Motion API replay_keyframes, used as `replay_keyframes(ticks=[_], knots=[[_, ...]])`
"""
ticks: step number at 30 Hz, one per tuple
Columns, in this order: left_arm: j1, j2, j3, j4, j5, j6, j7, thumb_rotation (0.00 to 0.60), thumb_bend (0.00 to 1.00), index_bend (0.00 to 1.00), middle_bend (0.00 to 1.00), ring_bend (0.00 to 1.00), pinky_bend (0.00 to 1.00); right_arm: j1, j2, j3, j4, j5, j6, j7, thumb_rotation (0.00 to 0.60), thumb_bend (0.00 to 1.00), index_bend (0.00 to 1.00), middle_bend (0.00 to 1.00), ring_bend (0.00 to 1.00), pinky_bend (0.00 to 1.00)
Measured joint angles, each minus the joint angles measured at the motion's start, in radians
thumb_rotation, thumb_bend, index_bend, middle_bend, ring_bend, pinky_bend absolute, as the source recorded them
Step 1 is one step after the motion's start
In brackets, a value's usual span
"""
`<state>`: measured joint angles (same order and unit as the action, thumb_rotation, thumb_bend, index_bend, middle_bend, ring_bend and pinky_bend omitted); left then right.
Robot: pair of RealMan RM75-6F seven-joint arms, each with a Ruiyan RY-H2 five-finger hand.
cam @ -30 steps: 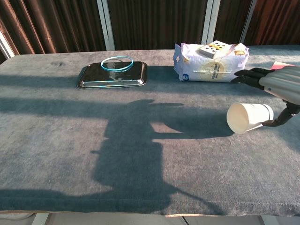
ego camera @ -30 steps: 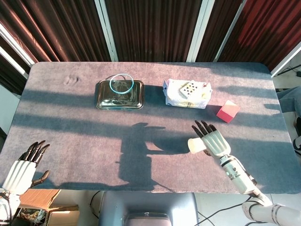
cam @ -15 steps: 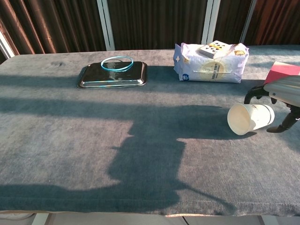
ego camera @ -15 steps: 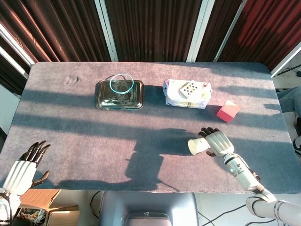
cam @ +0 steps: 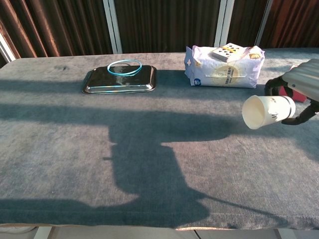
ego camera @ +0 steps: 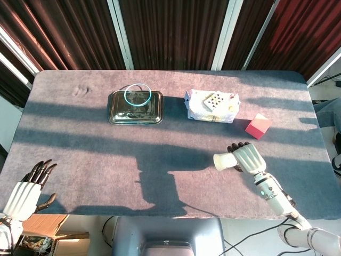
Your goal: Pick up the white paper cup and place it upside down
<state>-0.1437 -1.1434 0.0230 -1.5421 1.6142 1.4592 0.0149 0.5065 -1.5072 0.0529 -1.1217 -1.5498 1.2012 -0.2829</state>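
The white paper cup (ego camera: 222,160) (cam: 264,111) is lifted off the grey table (ego camera: 96,149) at the right, lying on its side with its open mouth toward the left. My right hand (ego camera: 246,158) (cam: 299,89) grips it around the base end, fingers curled over the top and thumb underneath. My left hand (ego camera: 25,192) hangs off the table's front left corner with fingers straight and apart, holding nothing; the chest view does not show it.
A dark metal tray (ego camera: 135,108) (cam: 119,80) with a light-blue ring on it sits at the back centre. A white and lilac pack of wipes with a card deck on top lies to its right. A red block (ego camera: 258,126) stands just beyond my right hand.
My right hand closed around the cup and raised it off the cloth, moving slightly toward the far side. The left hand stayed still.
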Motion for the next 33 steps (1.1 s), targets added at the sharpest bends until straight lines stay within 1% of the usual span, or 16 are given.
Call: replay_keyframes(ticks=[3, 4, 6, 8, 10, 12, 13, 16, 17, 20, 25, 29, 33], knots=[[0.001, 0.000, 0.000, -0.001, 0.000, 0.001, 0.000, 0.600, 0.30, 0.11, 0.04, 0.00, 0.29, -0.003, -0.001, 0.000, 0.007, -0.046, 0.081, -0.108, 0.600, 0.36, 0.70, 0.58, 0.55, 0.72], [0.001, 0.001, 0.000, -0.001, 0.000, 0.002, -0.001, 0.600, 0.30, 0.11, 0.04, 0.00, 0.29, -0.004, 0.001, -0.001, 0.006, -0.063, 0.100, -0.165, 0.600, 0.36, 0.71, 0.58, 0.55, 0.72], [0.002, 0.001, 0.000, -0.001, 0.000, 0.004, -0.003, 0.600, 0.30, 0.11, 0.04, 0.00, 0.29, -0.005, 0.008, -0.003, -0.001, -0.089, 0.119, -0.263, 0.600, 0.37, 0.71, 0.58, 0.55, 0.72], [0.003, 0.001, -0.001, 0.000, 0.001, 0.006, -0.006, 0.600, 0.30, 0.11, 0.04, 0.00, 0.29, -0.005, 0.019, -0.007, -0.014, -0.118, 0.132, -0.390, 0.600, 0.37, 0.71, 0.58, 0.55, 0.71], [0.002, 0.001, -0.002, 0.001, -0.002, 0.005, -0.006, 0.600, 0.30, 0.11, 0.04, 0.00, 0.29, -0.003, 0.034, -0.010, -0.027, -0.146, 0.137, -0.526, 0.600, 0.37, 0.71, 0.58, 0.55, 0.70], [0.001, 0.000, -0.002, 0.000, -0.004, 0.001, -0.005, 0.600, 0.30, 0.11, 0.04, 0.00, 0.29, 0.000, 0.048, -0.013, -0.036, -0.168, 0.133, -0.644, 0.600, 0.37, 0.72, 0.58, 0.55, 0.66], [0.001, 0.001, -0.001, 0.000, -0.004, -0.001, -0.005, 0.600, 0.30, 0.11, 0.04, 0.00, 0.29, 0.004, 0.057, -0.014, -0.042, -0.181, 0.126, -0.722, 0.600, 0.37, 0.72, 0.58, 0.54, 0.65], [0.000, 0.002, -0.001, 0.000, -0.001, -0.001, -0.005, 0.600, 0.30, 0.11, 0.04, 0.00, 0.29, 0.017, 0.079, -0.018, -0.057, -0.206, 0.088, -0.892, 0.600, 0.37, 0.72, 0.58, 0.54, 0.62], [0.000, 0.002, -0.001, 0.000, -0.002, -0.001, -0.006, 0.600, 0.30, 0.11, 0.04, 0.00, 0.29, 0.023, 0.084, -0.018, -0.060, -0.213, 0.070, -0.931, 0.600, 0.37, 0.72, 0.58, 0.54, 0.62], [0.000, 0.003, -0.002, -0.001, -0.007, -0.002, -0.010, 0.600, 0.30, 0.11, 0.04, 0.00, 0.29, 0.044, 0.092, -0.021, -0.060, -0.227, 0.002, -1.003, 0.600, 0.37, 0.72, 0.58, 0.53, 0.60], [0.002, 0.006, -0.004, -0.001, -0.008, 0.002, -0.017, 0.600, 0.30, 0.11, 0.04, 0.00, 0.29, 0.075, 0.069, -0.032, -0.023, -0.233, -0.085, -1.032, 0.600, 0.37, 0.70, 0.58, 0.49, 0.53], [0.002, 0.007, -0.002, 0.004, 0.001, 0.008, -0.028, 0.600, 0.30, 0.11, 0.04, 0.00, 0.29, 0.080, 0.039, -0.033, 0.000, -0.218, -0.106, -1.039, 0.600, 0.37, 0.69, 0.58, 0.48, 0.46], [0.003, 0.007, -0.003, 0.004, -0.004, 0.007, -0.029, 0.600, 0.30, 0.11, 0.04, 0.00, 0.29, 0.076, 0.026, -0.031, 0.007, -0.203, -0.109, -1.032, 0.600, 0.37, 0.66, 0.57, 0.42, 0.43]])
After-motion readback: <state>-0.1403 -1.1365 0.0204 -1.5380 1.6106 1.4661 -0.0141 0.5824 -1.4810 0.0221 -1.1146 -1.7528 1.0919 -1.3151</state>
